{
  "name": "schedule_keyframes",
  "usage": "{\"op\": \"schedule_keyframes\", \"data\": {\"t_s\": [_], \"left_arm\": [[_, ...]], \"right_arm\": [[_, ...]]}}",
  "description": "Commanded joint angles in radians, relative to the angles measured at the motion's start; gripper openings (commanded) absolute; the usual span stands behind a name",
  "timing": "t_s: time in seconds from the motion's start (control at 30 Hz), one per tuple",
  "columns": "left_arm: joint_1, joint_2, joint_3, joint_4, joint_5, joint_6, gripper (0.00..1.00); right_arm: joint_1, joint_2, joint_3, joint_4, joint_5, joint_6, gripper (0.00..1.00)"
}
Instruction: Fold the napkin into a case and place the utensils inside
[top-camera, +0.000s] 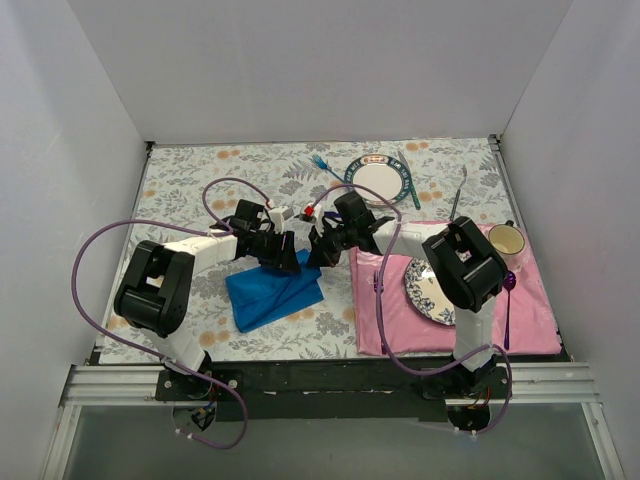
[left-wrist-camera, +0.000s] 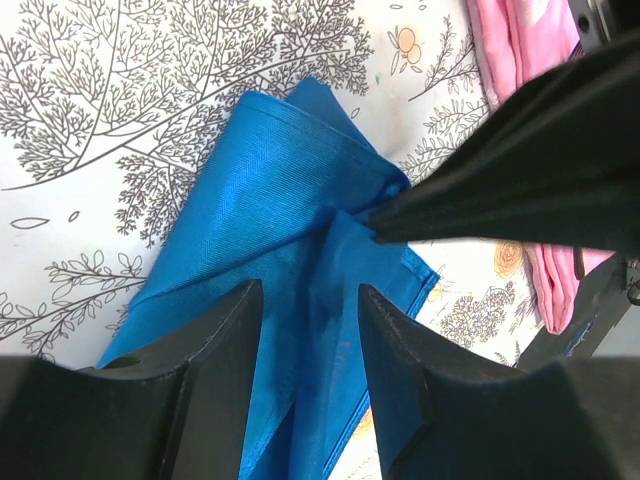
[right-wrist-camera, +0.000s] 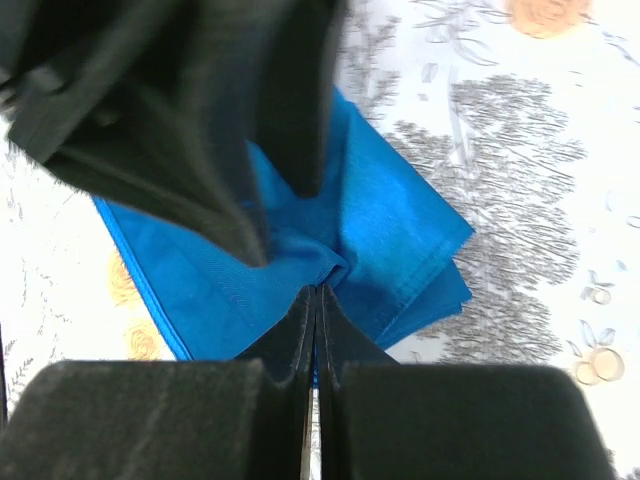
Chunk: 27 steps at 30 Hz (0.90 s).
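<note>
The blue napkin lies partly folded and slanted on the flowered tablecloth, left of the pink placemat. My right gripper is shut on a raised fold near the napkin's back right end, its tips pinching the cloth. Just above the napkin, my left gripper hovers open with only cloth showing between its fingers. The right gripper's fingers reach in from the right of the left wrist view. A light-blue fork and a slim dark knife lie at the back of the table.
A white plate with a teal knife beside it sits at the back. The pink placemat carries a patterned plate, a cream mug and a magenta utensil. Purple cables loop around both arms.
</note>
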<state>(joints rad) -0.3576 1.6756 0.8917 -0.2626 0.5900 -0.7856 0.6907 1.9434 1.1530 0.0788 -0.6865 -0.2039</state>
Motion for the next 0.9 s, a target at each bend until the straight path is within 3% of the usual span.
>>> {"op": "schedule_keyframes", "data": {"t_s": [0.0, 0.13, 0.2, 0.27, 0.43, 0.53, 0.73, 0.87], "left_arm": [[-0.009, -0.013, 0.009, 0.022, 0.01, -0.001, 0.42], [-0.009, -0.013, 0.007, 0.026, 0.021, -0.006, 0.36], [-0.009, -0.016, 0.003, 0.033, 0.021, -0.01, 0.27], [-0.009, -0.016, 0.001, 0.034, 0.014, -0.017, 0.23], [-0.009, -0.007, 0.001, 0.057, 0.001, -0.041, 0.34], [-0.009, 0.009, 0.006, 0.082, 0.001, -0.061, 0.35], [-0.009, 0.042, 0.018, 0.109, 0.014, -0.078, 0.36], [-0.009, 0.061, 0.03, 0.12, 0.027, -0.086, 0.25]], "right_arm": [[-0.033, 0.038, 0.056, 0.035, -0.001, 0.083, 0.01], [-0.042, 0.043, 0.066, 0.03, -0.015, 0.087, 0.01], [-0.04, 0.043, 0.067, 0.03, -0.022, 0.084, 0.01], [-0.04, 0.043, 0.067, 0.03, -0.03, 0.083, 0.01], [-0.039, 0.037, 0.059, 0.038, -0.05, 0.087, 0.01], [-0.04, 0.032, 0.05, 0.056, -0.053, 0.095, 0.01], [-0.042, 0.026, 0.045, 0.07, -0.059, 0.106, 0.01], [-0.042, 0.023, 0.045, 0.07, -0.067, 0.109, 0.01]]}}
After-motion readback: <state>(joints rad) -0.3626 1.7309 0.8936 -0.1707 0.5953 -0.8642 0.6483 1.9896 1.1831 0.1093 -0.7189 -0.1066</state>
